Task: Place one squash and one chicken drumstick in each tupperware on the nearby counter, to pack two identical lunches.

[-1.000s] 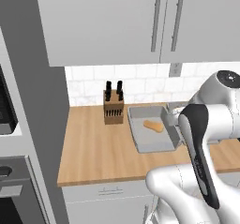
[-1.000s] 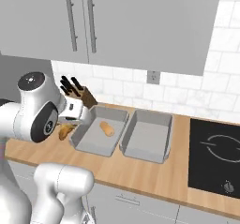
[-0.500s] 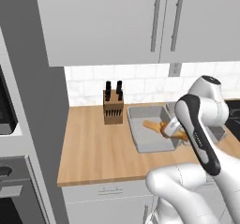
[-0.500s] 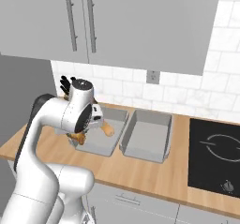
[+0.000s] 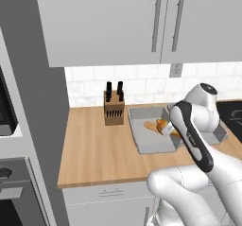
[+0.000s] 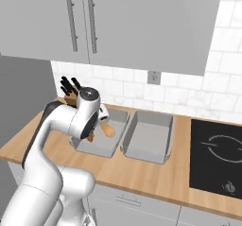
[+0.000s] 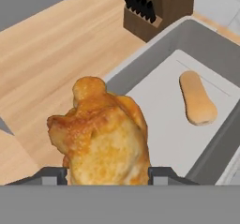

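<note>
The tool point(image 7: 108, 175), half-open, was clamped on a drumstick point(image 7: 104, 136), best lowered onto the tray point(image 7: 154, 54) floor clear of the squash point(image 7: 197, 98) before release.

Hand point(image 7: 107, 175) w/ drumstick point(image 7: 102, 134) moved over left tupperware point(image 7: 154, 96).

So there's a wooden knife block point(image 5: 114, 109) with black handles standing upright on the wood surface point(image 5: 94, 149), back by the white tile wall point(image 6: 189, 95). Grey cabinets point(image 5: 142, 21) hang above, a black cooktop point(image 6: 217, 156) sits off to the right, and an outlet point(image 6: 152, 77) is on the tiles.
</note>
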### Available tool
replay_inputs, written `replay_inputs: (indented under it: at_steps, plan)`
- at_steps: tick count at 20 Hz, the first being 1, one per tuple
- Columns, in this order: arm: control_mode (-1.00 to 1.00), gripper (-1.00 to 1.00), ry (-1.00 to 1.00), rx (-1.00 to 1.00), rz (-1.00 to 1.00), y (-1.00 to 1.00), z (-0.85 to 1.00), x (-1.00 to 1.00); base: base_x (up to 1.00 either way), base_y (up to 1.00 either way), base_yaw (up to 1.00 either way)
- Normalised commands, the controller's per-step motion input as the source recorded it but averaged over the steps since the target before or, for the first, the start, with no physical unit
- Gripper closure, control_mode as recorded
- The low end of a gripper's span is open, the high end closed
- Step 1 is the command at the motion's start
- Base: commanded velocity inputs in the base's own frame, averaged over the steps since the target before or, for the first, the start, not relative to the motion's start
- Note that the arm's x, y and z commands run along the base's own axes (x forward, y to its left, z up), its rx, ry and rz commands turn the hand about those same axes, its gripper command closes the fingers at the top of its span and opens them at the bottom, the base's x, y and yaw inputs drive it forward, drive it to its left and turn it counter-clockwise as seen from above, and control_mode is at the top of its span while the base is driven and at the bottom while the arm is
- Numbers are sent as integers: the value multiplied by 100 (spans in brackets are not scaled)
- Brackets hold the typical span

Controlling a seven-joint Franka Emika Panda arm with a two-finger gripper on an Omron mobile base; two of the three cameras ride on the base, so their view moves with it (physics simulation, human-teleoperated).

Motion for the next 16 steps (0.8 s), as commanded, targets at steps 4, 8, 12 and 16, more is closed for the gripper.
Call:
replay_inputs:
  at_steps: [4,8,12,16]
  plan:
    - [-100,100,-3,0,0,0,-22,40,0,0,0]
    - [-100,100,0,0,3,0,-22,45,0,0,0]
    - [-100,100,0,0,5,0,-27,44,0,0,0]
    - [-100,100,0,0,6,0,-33,40,0,0,0]
